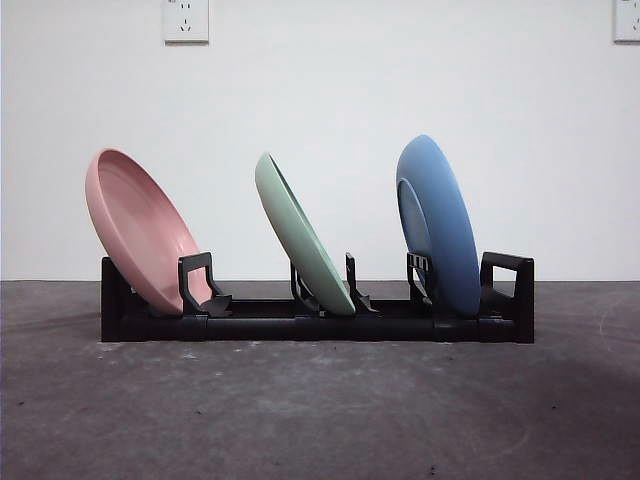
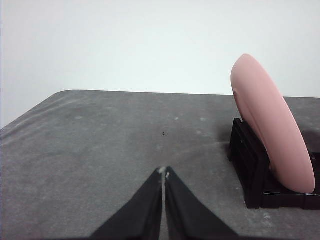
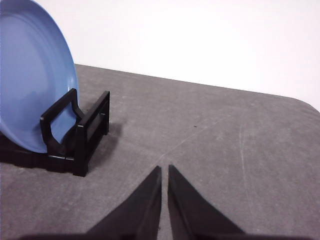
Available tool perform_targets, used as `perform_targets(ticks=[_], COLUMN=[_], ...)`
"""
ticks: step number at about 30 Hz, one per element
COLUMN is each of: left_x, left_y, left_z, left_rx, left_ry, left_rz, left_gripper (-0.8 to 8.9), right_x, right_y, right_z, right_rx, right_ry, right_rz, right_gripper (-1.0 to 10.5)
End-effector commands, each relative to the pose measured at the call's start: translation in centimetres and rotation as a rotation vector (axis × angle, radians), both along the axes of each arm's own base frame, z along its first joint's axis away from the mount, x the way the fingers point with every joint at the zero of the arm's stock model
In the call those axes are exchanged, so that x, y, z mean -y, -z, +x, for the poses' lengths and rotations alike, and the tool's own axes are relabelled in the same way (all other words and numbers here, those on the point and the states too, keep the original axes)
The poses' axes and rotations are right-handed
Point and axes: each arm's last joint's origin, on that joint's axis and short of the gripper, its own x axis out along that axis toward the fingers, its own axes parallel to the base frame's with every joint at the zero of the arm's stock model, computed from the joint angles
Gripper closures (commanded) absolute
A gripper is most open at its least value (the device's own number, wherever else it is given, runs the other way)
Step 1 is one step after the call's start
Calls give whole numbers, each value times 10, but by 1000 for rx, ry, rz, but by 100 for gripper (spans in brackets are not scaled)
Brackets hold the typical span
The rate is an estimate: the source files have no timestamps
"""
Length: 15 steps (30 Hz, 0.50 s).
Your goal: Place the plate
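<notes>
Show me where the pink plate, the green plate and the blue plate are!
pink plate [image 1: 135,225], front view, its hollow inner face
green plate [image 1: 300,235], front view, its back side
blue plate [image 1: 445,225], front view, its back side

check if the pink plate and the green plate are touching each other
Apart. The front view shows the pink plate and the green plate leaning in separate slots of the black rack, with bare wall plainly visible between them.

- The left gripper [image 2: 164,173] is hanging low over the table, off the end of the rack [image 2: 260,172], its two black jaws pressed together and holding nothing.
- The right gripper [image 3: 164,169] is hanging low off the rack's opposite end, jaws likewise closed and holding nothing.
</notes>
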Motion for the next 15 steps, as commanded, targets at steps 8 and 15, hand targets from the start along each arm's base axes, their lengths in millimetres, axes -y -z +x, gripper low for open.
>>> perform_targets(ticks=[8,15], left_x=[0,1], left_y=[-9,-44], left_z=[0,-9], left_rx=[157,342], left_ry=[39,102], left_rz=[-386,-439], left_gripper=[807,807], right_x=[-1,-3], right_y=[-9,-51], right_z=[0,-10], right_rx=[68,257], right_ry=[-48,-158], right_rz=[363,514], right_gripper=[925,926])
